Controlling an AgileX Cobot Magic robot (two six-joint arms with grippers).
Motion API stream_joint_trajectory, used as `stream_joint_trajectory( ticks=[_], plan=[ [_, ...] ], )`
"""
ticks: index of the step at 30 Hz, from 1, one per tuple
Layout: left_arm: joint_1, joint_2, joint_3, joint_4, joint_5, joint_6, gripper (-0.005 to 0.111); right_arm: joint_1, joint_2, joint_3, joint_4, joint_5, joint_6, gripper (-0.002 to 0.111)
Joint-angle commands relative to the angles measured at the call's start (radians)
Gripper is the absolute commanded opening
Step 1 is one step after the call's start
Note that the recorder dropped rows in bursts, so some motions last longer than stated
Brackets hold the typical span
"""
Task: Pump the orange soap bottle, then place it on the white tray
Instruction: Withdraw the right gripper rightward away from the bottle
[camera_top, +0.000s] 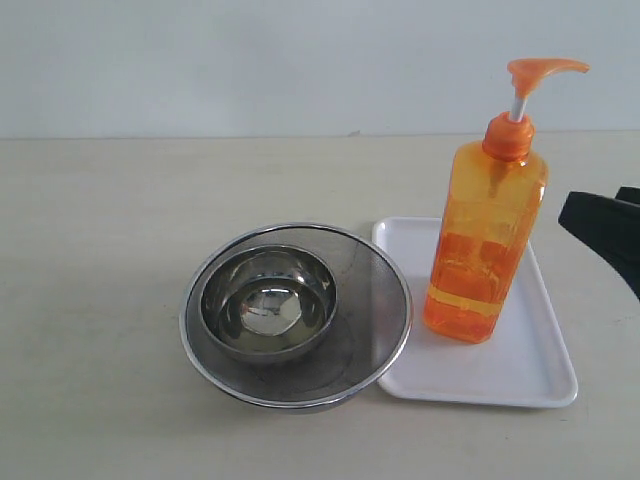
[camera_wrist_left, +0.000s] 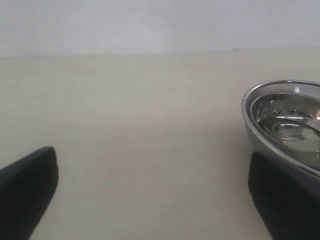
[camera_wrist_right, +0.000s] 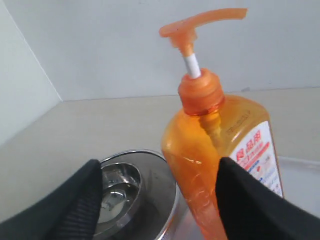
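**A:** Where is the orange soap bottle (camera_top: 485, 250)?

**B:** In the exterior view it stands upright on the white tray (camera_top: 540, 370), near the tray's middle and a little toward 9 o'clock. Its pump head (camera_top: 545, 70) is raised on the white stem, with the spout pointing to 3 o'clock.

**A:** What is in it?

**B:** The body is see-through orange, and the lower part is a deeper orange than the upper part. The tray carries only the bottle.

**A:** And the other containers?

**B:** A large steel bowl (camera_top: 375, 300) sits at 9 o'clock from the tray on the table (camera_top: 100, 300), its rim at the tray's edge. Inside it is a small steel bowl (camera_top: 310, 285), set toward 9 o'clock. The small bowl's bottom is bare, shiny metal.

**A:** Is there any writing?

**B:** The right wrist view shows a white label (camera_wrist_right: 255, 155) on the bottle with red Chinese characters. The smaller print below them is too fine to read.

**A:** What about the pincers?

**B:** The right gripper (camera_wrist_right: 159, 167) has its fingers spread, with the bottle ahead between them, and it grips nothing. From outside it sits at 3 o'clock of the bottle, just beside it and apart. The left gripper (camera_wrist_left: 150, 155) is spread wide over bare table and holds nothing, with the large bowl near one finger.
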Motion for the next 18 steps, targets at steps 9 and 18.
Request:
stream_joint_trajectory(
  ticks=[9, 18],
  plan=[
    [0.004, -0.004, 0.003, -0.009, 0.0, 0.008, 0.096, -0.003, -0.007, 0.004, -0.019, -0.1, 0.198, 0.053],
    [0.004, -0.004, 0.003, -0.009, 0.0, 0.008, 0.096, -0.003, -0.008, 0.026, -0.032, 0.122, 0.24, 0.053]
  ],
)
